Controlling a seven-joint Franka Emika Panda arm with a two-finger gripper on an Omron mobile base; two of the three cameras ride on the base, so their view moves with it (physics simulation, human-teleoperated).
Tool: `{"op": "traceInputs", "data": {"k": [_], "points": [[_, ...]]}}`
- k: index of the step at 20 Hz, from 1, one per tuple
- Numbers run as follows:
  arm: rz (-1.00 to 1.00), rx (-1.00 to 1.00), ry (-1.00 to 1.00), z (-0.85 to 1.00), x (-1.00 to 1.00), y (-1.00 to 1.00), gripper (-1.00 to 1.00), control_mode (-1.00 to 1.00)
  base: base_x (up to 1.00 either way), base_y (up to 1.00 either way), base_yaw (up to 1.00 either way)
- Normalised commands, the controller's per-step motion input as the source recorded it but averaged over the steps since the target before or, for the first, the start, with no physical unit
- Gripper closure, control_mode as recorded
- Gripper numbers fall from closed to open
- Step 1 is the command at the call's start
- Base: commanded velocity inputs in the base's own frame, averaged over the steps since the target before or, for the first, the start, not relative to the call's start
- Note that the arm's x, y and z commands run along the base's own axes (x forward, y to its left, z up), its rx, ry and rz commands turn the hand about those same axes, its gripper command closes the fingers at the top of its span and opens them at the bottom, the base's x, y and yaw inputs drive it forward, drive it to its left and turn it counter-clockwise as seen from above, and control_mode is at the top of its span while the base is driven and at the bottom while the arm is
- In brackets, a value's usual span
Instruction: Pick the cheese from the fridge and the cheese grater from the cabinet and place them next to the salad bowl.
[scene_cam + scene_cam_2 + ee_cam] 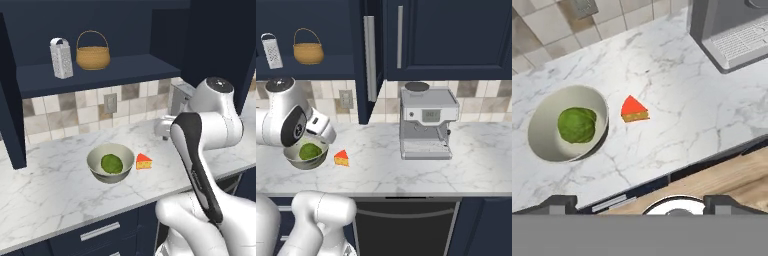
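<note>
The cheese [144,161] [341,158] [633,109], a small orange wedge with a red rind, lies on the marble counter just right of the salad bowl [97,161] [293,159] [542,132], close to it. The light-grey cheese grater [61,58] [272,50] stands upright on the open navy cabinet's shelf [100,72], left of a woven basket. My gripper [639,204] [326,136] hangs open and empty above the counter, over the bowl and cheese, touching neither. The fridge is out of view.
A woven basket [92,52] [308,49] shares the shelf with the grater. A silver coffee machine [426,122] [732,30] stands on the counter to the right. The cabinet's open door [370,55] juts out between shelf and machine. Drawers sit below the counter edge.
</note>
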Motion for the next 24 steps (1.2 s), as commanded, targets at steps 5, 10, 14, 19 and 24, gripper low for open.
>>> {"op": "traceInputs", "data": {"k": [5,10,14,19,24], "points": [[0.16,0.0,-0.06,0.04,0.0,0.09,-1.0,-1.0,0.0,0.0,0.0],[0.18,0.0,-0.19,0.37,-0.28,0.1,-1.0,-1.0,0.0,0.0,0.0],[0.18,0.0,-0.18,0.51,-0.44,0.26,-1.0,-1.0,0.0,0.0,0.0],[0.11,0.0,-0.15,0.48,-0.16,0.52,-1.0,-1.0,0.0,0.0,0.0],[0.03,0.0,-0.13,0.47,0.03,0.55,-1.0,-1.0,0.0,0.0,0.0]]}}
